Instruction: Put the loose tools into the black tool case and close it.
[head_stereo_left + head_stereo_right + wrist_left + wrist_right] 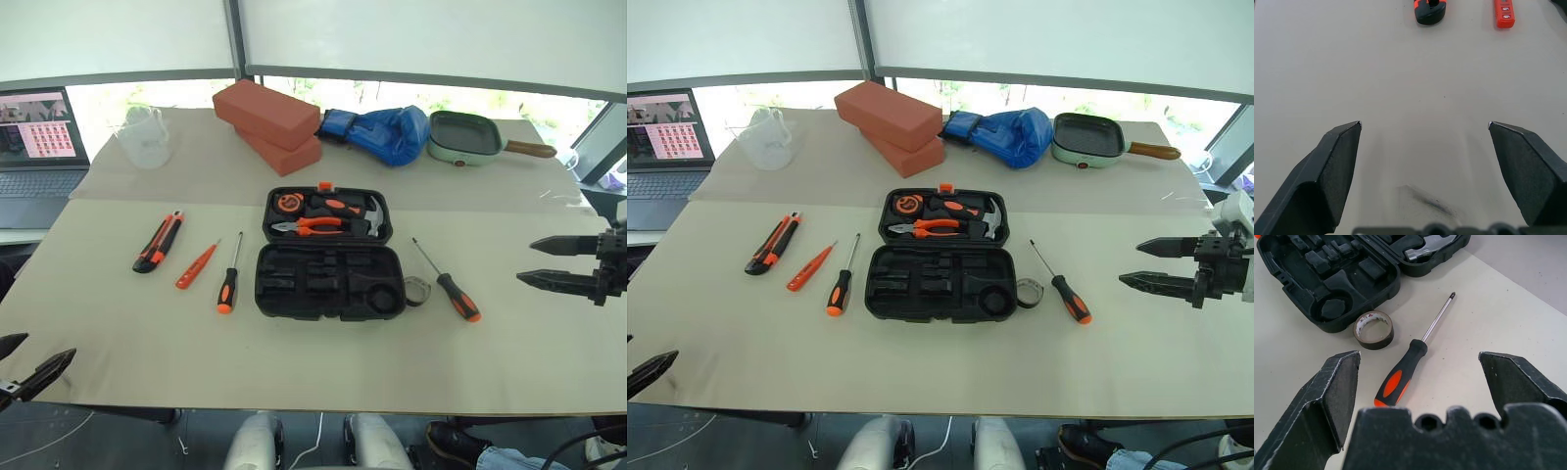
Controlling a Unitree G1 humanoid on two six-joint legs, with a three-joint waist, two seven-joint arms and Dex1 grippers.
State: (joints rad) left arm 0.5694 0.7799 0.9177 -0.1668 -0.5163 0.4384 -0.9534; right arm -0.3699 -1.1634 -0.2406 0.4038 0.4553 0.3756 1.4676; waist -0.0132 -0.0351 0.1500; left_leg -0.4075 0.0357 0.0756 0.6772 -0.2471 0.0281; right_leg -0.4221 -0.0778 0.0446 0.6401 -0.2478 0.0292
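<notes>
Both arms spread wide, left tool (pixel 27 364) and right tool (pixel 556 261) gaping, empty.

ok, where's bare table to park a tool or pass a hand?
Free: the near strip in front of the black tool case, and the patch between the right screwdriver and the open right pincer. Crowded: left of the case, with the utility knife, orange screwdriver and another screwdriver.

The laptop (pixel 37 147) is cut off by the frame's left edge. In the left wrist view, a screwdriver handle (pixel 1430 11) and the orange screwdriver (pixel 1504 13) are cropped.
</notes>
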